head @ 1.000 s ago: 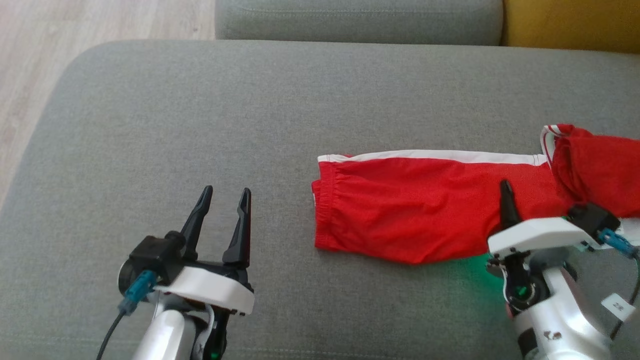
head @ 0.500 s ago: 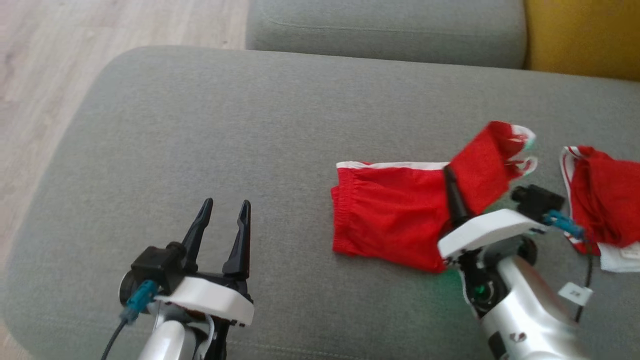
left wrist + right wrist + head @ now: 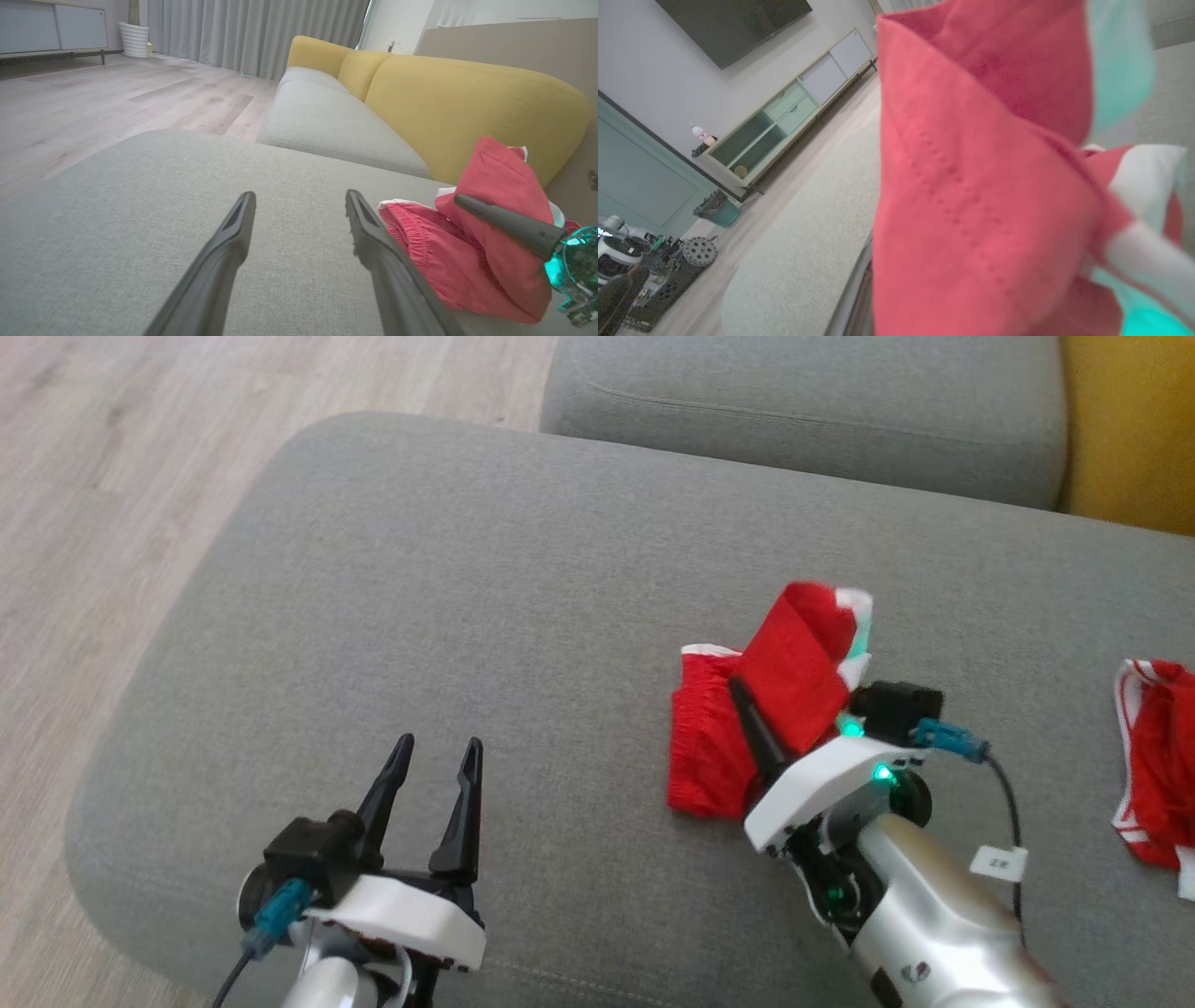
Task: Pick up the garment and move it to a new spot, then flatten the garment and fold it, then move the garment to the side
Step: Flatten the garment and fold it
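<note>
1. The garment [image 3: 705, 761], red shorts with white trim, lies on the grey sofa cushion [image 3: 448, 579], right of centre. One end is raised and doubled back over the rest.
2. The right gripper [image 3: 739, 695] has its fingers together, clamped on the raised end, and red cloth drapes before its wrist camera.
3. The left gripper [image 3: 439, 743] has its fingers apart and holds nothing. It is over the cushion, well apart from the garment.
4. A second red cloth [image 3: 1153, 756] lies at the head view's right edge.

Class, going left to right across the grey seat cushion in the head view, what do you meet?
Open left pincer with dark fingers, red fabric garment with white stripe, crumpled red-and-white garment at right edge.
</note>
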Available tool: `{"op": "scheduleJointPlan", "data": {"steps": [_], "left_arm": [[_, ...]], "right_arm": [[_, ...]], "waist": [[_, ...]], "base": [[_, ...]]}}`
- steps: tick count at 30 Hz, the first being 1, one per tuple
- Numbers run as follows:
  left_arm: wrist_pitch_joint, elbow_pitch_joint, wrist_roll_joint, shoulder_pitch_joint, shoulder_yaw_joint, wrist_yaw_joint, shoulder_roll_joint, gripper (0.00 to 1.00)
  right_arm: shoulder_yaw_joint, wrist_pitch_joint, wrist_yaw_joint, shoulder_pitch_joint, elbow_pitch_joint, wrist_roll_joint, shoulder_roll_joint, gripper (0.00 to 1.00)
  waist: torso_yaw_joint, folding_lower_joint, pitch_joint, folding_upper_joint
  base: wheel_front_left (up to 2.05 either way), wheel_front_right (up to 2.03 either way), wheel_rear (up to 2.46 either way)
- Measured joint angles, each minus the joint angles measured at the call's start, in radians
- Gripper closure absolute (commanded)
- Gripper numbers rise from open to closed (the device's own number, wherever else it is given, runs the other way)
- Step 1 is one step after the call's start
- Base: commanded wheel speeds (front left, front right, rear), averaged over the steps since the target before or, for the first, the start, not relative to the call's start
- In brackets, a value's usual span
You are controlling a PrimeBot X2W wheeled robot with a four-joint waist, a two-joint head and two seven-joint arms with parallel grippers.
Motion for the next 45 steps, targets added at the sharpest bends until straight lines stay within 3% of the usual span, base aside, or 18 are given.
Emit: {"op": "scheduleJointPlan", "data": {"steps": [6, 7, 8, 28, 45], "left_arm": [[0.000, 0.000, -0.002, 0.002, -0.002, 0.008, 0.000, 0.00], [0.000, 0.000, -0.002, 0.002, -0.003, 0.008, 0.000, 0.00], [0.000, 0.000, -0.006, 0.002, -0.004, 0.008, 0.000, 0.00], [0.000, 0.000, -0.018, -0.005, -0.020, 0.017, 0.000, 0.00], [0.000, -0.001, -0.017, -0.005, 0.005, 0.018, 0.000, 0.00]], "right_arm": [[0.089, 0.014, 0.000, -0.020, 0.063, -0.020, 0.000, 1.00], [0.101, 0.014, 0.000, -0.023, 0.069, -0.024, 0.000, 0.58], [0.107, 0.011, 0.000, -0.025, 0.076, -0.026, 0.000, 0.00], [0.300, -0.039, 0.000, -0.059, 0.144, 0.092, -0.001, 0.00], [0.364, -0.075, 0.000, -0.079, 0.163, 0.131, -0.001, 0.00]], "waist": [[0.027, 0.0000, 0.010, 0.0000], [0.030, 0.0000, 0.013, 0.0000], [0.033, 0.0000, 0.015, 0.0000], [0.036, 0.0000, 0.048, 0.0000], [-0.074, 0.0000, -0.011, 0.0000]], "base": [[0.00, 0.00, 0.00], [0.00, 0.00, 0.00], [0.00, 0.00, 0.00], [0.00, 0.00, 0.00], [0.00, 0.00, 0.00]]}}
